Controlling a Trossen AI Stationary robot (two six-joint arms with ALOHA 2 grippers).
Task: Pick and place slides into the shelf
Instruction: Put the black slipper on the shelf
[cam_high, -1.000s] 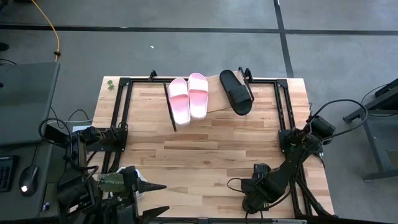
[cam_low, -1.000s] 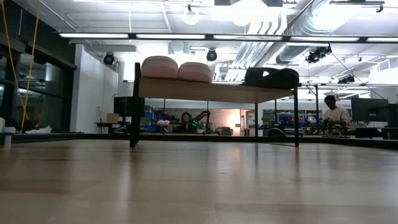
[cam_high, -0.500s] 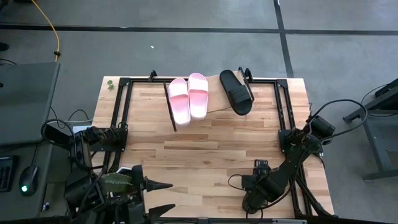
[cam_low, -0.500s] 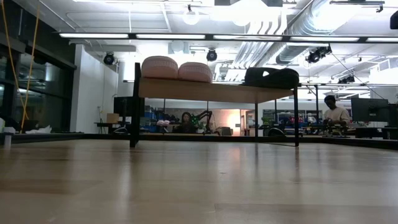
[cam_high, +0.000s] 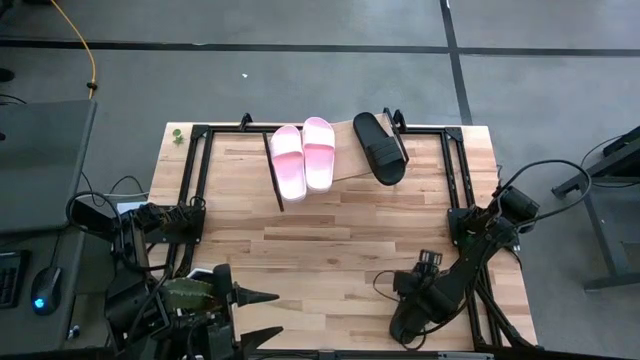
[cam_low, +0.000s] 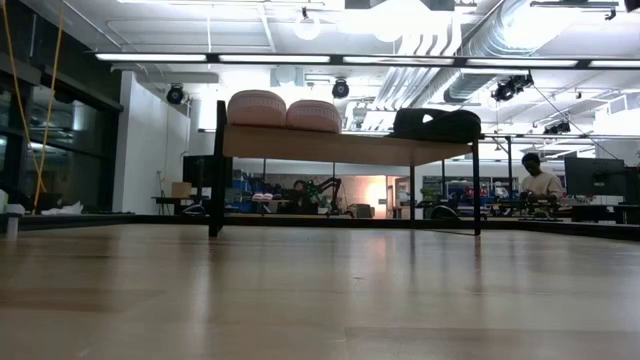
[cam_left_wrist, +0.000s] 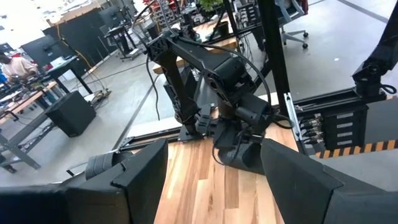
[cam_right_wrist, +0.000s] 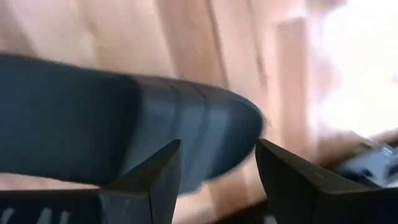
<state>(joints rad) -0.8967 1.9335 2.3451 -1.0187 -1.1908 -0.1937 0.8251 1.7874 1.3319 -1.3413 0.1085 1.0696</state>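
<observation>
Two pale pink slides (cam_high: 288, 162) (cam_high: 319, 153) and one black slide (cam_high: 379, 147) lie on the shelf (cam_high: 344, 152) at the table's far edge. The low view shows them on its raised panel (cam_low: 340, 147). A second black slide (cam_right_wrist: 93, 124) fills the right wrist view, lying on the wood just beyond my right gripper (cam_right_wrist: 217, 143). That gripper is open near the table's near right corner (cam_high: 405, 315), and its arm hides the slide from above. My left gripper (cam_high: 272, 315) is open at the near left, pointing right.
Black frame rails (cam_high: 195, 190) (cam_high: 450, 180) run along the table's left and right sides. Cables lie beside both arm bases. A wide stretch of bare wood (cam_high: 330, 240) lies between the shelf and the arms. People sit in the room behind (cam_low: 540, 180).
My left gripper has edged toward the table's right. The right arm's wrist has shifted slightly toward the far right. The slides on the shelf have stayed where they were.
</observation>
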